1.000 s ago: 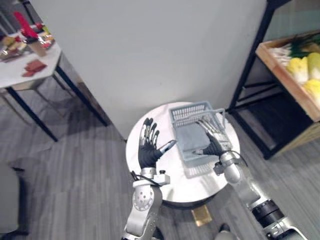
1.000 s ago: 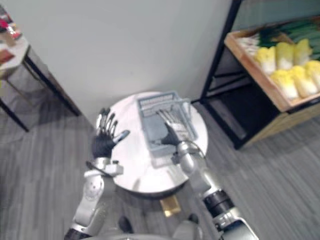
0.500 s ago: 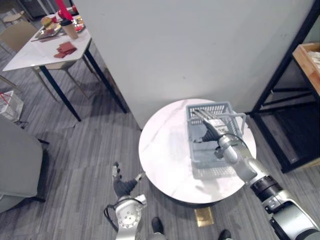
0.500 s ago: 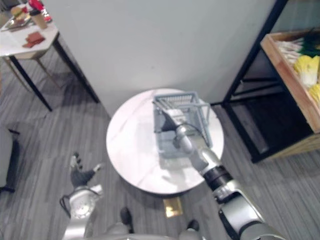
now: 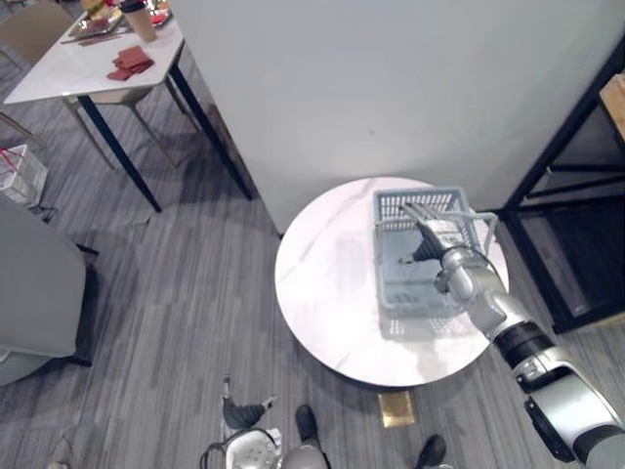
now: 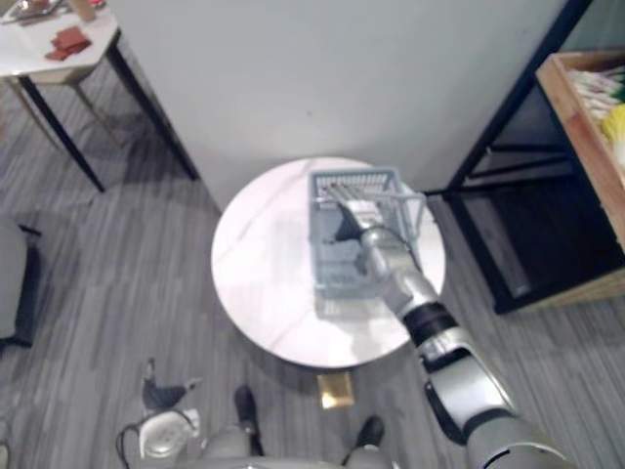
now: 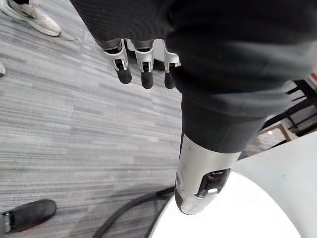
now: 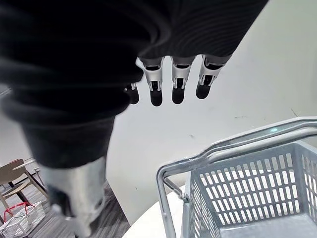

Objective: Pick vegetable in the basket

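Vegetables (image 6: 600,90), too cut off to count, lie in one wooden crate (image 6: 581,147) on a rack, well apart from the one grey basket (image 5: 422,305). The basket stands bare-floored on the round white counter (image 5: 322,283). The right hand (image 5: 430,230) is above its far end with fingers straight; the left hand (image 5: 239,412) hangs to the left of the counter, fingers relaxed.
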Controlling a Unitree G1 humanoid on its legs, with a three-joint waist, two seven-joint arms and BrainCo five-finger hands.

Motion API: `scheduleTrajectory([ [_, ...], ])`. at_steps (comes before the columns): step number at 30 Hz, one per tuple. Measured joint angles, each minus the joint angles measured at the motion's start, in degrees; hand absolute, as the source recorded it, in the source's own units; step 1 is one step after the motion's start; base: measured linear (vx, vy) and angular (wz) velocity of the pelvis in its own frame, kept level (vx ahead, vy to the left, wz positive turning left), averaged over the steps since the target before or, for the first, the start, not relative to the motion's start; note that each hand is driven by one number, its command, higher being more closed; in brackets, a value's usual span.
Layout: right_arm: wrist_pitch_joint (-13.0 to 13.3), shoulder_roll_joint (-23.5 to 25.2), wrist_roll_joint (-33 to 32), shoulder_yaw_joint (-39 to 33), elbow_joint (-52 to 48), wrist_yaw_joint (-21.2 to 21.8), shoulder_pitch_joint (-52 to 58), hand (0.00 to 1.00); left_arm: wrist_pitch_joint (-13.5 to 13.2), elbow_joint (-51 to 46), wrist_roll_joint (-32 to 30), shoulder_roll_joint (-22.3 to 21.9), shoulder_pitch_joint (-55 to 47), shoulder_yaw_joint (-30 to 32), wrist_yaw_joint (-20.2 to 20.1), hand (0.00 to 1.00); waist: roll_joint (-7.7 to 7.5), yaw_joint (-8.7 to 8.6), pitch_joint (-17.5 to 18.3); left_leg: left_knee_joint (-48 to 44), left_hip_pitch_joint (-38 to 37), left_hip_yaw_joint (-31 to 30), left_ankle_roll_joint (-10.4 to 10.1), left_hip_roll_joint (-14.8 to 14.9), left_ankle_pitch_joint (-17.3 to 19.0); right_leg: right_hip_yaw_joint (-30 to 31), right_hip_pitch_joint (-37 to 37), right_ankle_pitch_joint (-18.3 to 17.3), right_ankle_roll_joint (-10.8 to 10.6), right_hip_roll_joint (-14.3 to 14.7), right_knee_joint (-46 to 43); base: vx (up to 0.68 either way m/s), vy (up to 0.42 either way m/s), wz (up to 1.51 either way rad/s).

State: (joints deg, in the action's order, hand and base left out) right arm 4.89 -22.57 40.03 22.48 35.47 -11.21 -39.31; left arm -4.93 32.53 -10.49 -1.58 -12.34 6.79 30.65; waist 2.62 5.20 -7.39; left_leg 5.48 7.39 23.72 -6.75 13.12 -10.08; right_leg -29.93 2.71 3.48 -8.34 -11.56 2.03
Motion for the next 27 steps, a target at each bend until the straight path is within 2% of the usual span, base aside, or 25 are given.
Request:
scheduleTrajectory([
  [3, -1.07, -0.71, -0.01, -0.11, 1.75, -0.96, -2.55, 0.0, -0.27, 1.04, -1.74, 0.33, 0.32, -1.47, 0.09, 0.0, -0.04, 0.0, -0.04, 0.0, 0.96, -0.92, 0.04, -0.2, -0.15, -0.88, 0.25, -0.01, -0.01, -0.12, 0.08, -0.01, 0.021, 0.14],
  [7, -1.96, -1.08, -0.01, -0.24, 1.73, -2.28, -6.39, 0.0, -1.96, 1.03, -1.78, 0.81, 0.98, -3.31, 0.12, 0.0, -0.24, 0.0, -0.55, 0.0, 1.97, -0.93, 0.09, -0.4, -0.18, -0.85, 1.3, 0.06, -0.11, -0.3, 0.05, 0.0, 0.007, 0.01],
  [13, -1.7, -2.13, -0.08, 0.02, 3.51, -1.92, -10.53, 0.0, -2.09, 0.94, -1.82, 1.4, 1.42, -5.45, -0.44, 0.0, -0.12, -0.02, -1.49, -0.01, 2.56, -1.02, 0.12, -0.64, -0.39, -0.91, 1.87, 0.06, -0.12, -0.47, 0.05, 0.0, 0.003, 0.01],
  [22, -1.3, -6.03, -0.63, 0.35, 16.1, -1.41, -19.23, 0.0, -2.42, 0.93, -1.51, 1.74, 2.27, -7.81, -1.16, 0.0, 1.35, 0.27, -5.86, -0.01, 5.86, -2.57, 0.5, -1.71, -2.67, -2.25, 4.17, 0.12, -0.18, -1.32, -0.91, -0.02, 0.02, 0.09],
  [27, -0.77, -7.76, -0.59, 0.35, 19.73, -2.06, -20.76, 0.0, -2.68, 0.85, -1.19, 1.75, 2.72, -8.91, -1.2, 0.0, 2.25, 0.54, -7.52, -0.01, 7.58, -2.82, 0.68, -2.33, -4.46, -2.54, 5.7, 0.12, -0.17, -2.05, -1.49, -0.03, 0.012, 0.07],
])
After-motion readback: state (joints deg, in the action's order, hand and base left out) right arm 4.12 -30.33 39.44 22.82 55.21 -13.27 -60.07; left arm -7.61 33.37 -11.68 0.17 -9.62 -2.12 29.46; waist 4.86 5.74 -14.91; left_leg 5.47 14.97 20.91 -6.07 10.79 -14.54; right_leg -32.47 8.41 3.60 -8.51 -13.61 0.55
